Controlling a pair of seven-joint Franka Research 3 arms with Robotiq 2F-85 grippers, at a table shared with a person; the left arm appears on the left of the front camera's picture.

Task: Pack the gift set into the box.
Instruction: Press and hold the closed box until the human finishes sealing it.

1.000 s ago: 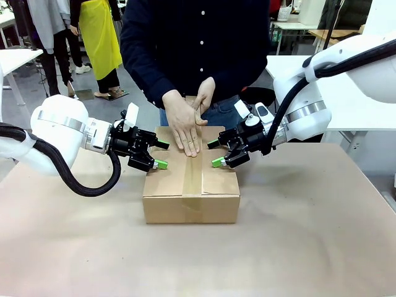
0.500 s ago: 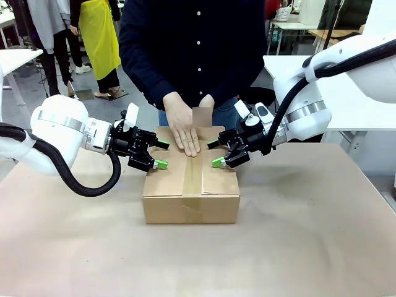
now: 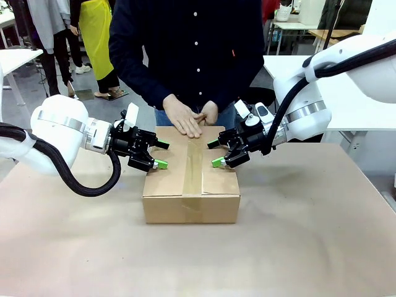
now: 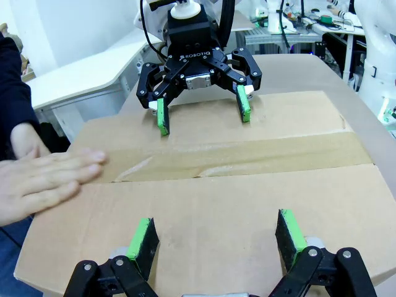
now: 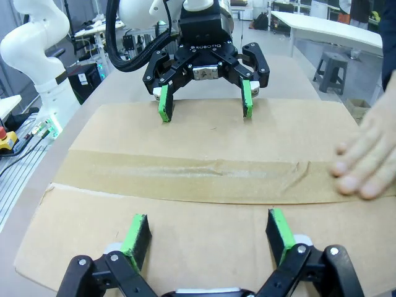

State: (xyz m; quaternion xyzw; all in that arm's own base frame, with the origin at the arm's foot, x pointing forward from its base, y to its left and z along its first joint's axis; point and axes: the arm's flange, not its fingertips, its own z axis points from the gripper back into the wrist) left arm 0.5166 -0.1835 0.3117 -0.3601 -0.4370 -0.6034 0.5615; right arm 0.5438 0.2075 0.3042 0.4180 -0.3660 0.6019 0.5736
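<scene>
**Front view: sealed box on the table, both claws spread at its sides**

Front view shows a matte tan table (image 3: 309,247) across the lower frame, with white desks and standing people in the upper corners. The box (image 3: 191,185) sits at frame centre: plain brown corrugated cardboard, rectangular, flaps closed flat. A glossy brown tape strip (image 3: 193,170), slightly wrinkled, runs along the top seam. The gift set cannot be seen with the flaps closed.

The left gripper (image 3: 159,154) hangs over the box's left top edge, fingers spread wide, gripping nothing. The right gripper (image 3: 214,153) mirrors it over the right top edge, equally wide and empty.

The person's hands (image 3: 184,117) rest at the box's far edge, in the upper centre. Bare table surrounds the box in front and on both sides.
</scene>
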